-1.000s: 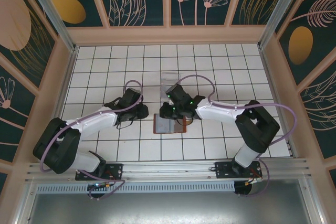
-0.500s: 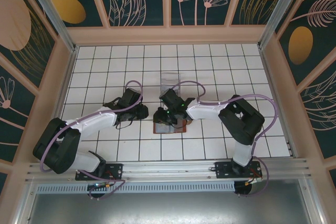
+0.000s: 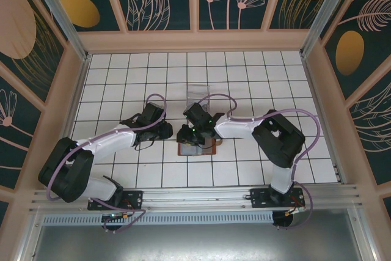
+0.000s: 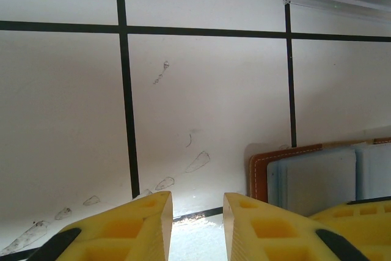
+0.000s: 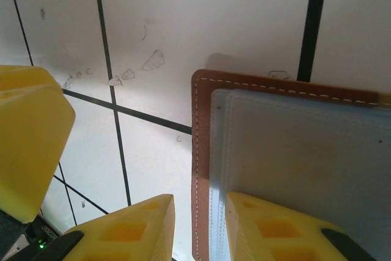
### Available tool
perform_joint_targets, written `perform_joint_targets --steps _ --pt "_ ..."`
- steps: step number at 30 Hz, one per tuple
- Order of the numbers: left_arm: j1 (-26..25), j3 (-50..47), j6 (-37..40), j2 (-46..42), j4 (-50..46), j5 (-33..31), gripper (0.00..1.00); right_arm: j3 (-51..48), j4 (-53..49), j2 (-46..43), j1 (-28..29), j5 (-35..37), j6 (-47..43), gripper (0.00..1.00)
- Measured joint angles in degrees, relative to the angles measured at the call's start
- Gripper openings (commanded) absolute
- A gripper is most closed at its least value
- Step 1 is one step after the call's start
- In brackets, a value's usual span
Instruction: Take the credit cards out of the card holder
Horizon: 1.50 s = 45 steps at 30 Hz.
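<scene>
Rt arm's elbow has swung inward, bringing rt claw (image 3: 186,134) over the card holder (image 3: 206,147), which lies open and flat on the tiled counter (image 3: 122,71). Rt claw is part-open w/ nothing gripped, straddling the holder's left stitched edge, prob. to catch it. Lt claw (image 4: 197,203) shows a narrow gap, empty, parked just beside that edge, likely to steady it. Credit cards: can't tell them from the blue-grey lining.

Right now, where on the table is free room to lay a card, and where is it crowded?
Free: the tile rows between the card holder and the arm bases; the far corners beside the side walls. Crowded: the centre, where the left tool and the right tool meet at the holder, the clear tray just behind.
</scene>
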Motion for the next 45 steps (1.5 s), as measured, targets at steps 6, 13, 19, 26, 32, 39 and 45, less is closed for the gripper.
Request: perform_joint_targets --steps 6,13,19,26,32,39,45 --pt "0.0 0.0 0.2 0.2 0.0 0.0 0.30 2.5 -4.9 0.6 0.3 2.6 -0.4 0.30" --pt "0.0 0.0 0.5 1.0 0.0 0.6 0.30 4.9 -11.3 0.8 0.5 6.2 -1.6 0.33" --pt "0.0 0.0 0.7 1.3 0.1 1.2 0.30 10.1 -19.2 2.9 2.0 11.1 -1.7 0.35" --pt "0.0 0.0 0.7 2.6 0.5 2.6 0.30 14.4 -28.9 4.7 3.5 17.8 -2.0 0.37" --pt "0.0 0.1 0.9 2.8 0.4 2.6 0.30 15.3 -34.2 4.9 3.7 21.1 -2.0 0.38" --pt "0.0 1.1 1.3 3.1 0.2 2.6 0.30 15.3 -37.0 4.6 3.7 23.3 -2.0 0.39" --pt "0.0 1.3 1.3 3.1 0.2 2.7 0.30 15.3 -39.9 2.6 3.7 25.5 -2.0 0.40"
